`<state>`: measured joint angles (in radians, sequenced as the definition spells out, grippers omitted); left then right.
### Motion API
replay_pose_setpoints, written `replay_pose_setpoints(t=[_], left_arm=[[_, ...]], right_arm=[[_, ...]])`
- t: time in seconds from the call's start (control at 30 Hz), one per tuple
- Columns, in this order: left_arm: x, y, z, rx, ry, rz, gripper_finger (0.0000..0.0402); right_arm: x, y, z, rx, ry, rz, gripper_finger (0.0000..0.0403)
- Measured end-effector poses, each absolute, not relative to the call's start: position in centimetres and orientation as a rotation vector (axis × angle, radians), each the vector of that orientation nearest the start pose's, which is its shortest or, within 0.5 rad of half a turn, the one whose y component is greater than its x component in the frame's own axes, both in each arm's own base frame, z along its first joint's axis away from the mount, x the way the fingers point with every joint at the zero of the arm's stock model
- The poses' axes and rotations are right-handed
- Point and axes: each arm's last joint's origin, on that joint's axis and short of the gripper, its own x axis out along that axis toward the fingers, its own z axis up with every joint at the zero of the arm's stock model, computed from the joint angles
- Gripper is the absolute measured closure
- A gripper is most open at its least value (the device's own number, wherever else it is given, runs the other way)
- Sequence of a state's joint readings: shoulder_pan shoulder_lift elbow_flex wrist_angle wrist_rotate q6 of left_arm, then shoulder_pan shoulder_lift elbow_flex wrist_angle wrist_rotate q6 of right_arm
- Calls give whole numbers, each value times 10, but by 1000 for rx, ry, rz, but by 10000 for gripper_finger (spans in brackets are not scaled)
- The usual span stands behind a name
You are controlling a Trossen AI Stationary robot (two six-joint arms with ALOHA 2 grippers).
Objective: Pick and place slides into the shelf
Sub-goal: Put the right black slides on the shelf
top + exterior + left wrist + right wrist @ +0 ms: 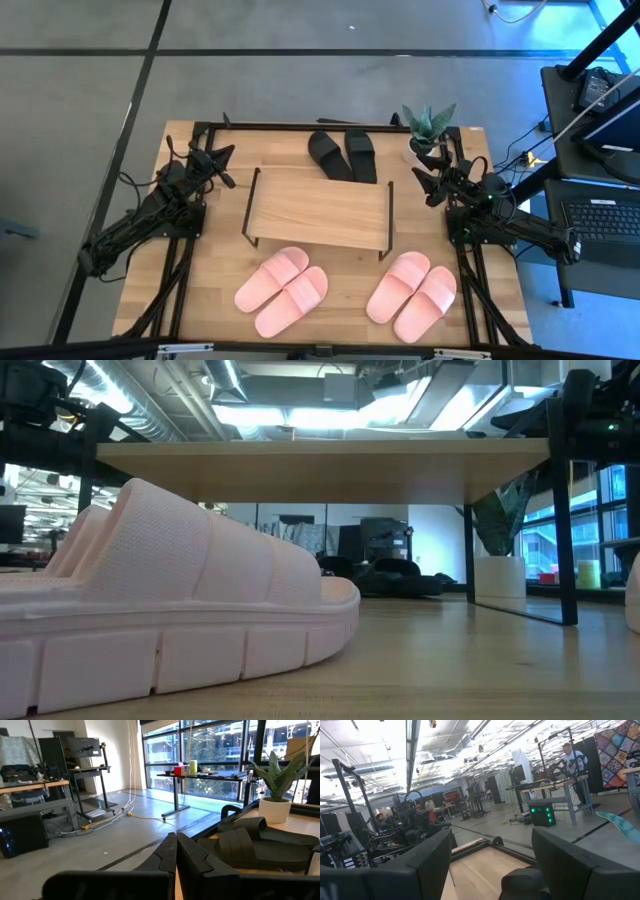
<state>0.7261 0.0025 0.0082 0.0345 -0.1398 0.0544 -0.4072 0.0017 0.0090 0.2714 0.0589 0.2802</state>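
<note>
Currently both arms rest folded at the bench's (pixel 215 300) sides: left gripper (pixel 222 156) jaws closed and empty, right gripper (pixel 420 184) jaws wide, flanking the shelf (pixel 318 207).

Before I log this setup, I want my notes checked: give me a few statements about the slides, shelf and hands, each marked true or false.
1. The black pair lies beyond the shelf, near the plant. True.
2. A pink slide sits on the shelf top. False: the top is bare; both pink pairs lie on the table in front.
3. The left hand is shut. True.
4. The right hand grips a black slide. False: it is open, holding nothing.
</note>
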Motion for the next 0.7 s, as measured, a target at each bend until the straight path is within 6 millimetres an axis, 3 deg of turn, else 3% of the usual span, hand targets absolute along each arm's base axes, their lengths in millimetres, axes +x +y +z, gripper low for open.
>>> replay_pose_setpoints(t=[0.37,0.57,0.7], left_arm=[[70,67,170,16,-41,854,290],[70,67,170,-9,-52,854,277],[70,67,170,-9,-53,854,280]], right_arm=[[84,-40,192,283,-363,-467,131],[82,-39,201,226,-442,-467,131],[76,-38,223,143,-491,-518,131]])
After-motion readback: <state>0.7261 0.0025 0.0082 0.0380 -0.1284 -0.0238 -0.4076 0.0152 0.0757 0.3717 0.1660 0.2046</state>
